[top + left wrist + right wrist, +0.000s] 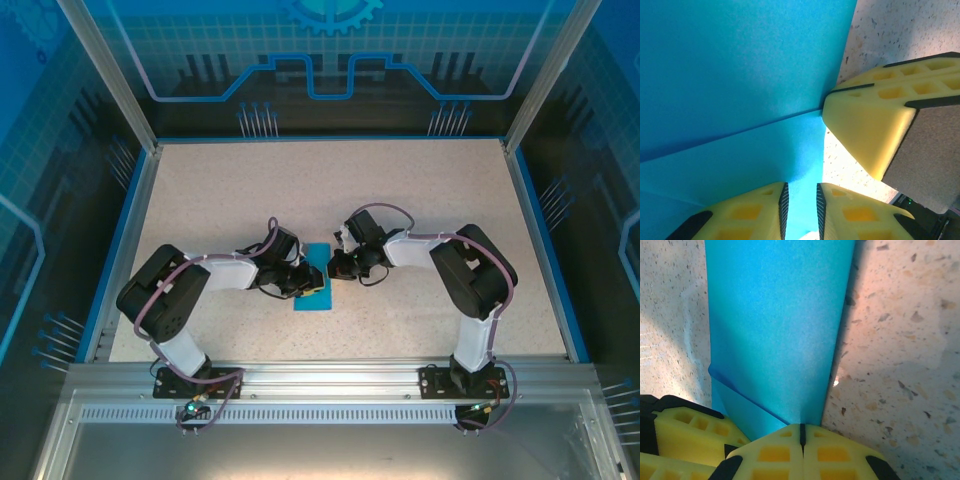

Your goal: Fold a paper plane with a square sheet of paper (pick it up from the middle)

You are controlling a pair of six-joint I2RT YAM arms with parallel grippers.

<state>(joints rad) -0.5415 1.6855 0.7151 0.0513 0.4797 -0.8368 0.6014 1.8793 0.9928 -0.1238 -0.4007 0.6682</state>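
Two grippers meet at worktop (420, 190) centre, top view: left gripper (303, 283) at 9 o'clock of the folded teal-blue sheet of paper (313, 303), right gripper (336, 266) at 3 o'clock. Left wrist: jaws narrowly parted over the creased sheet. Right wrist: jaws closed, tips touching its 6 o'clock edge.

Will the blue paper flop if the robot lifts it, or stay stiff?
Probably floppy: the paper looks very thin, and a corner seems to lift off the table. It likely weighs almost nothing and may slide on that smooth top. The crease might stiffen it a little along its length.
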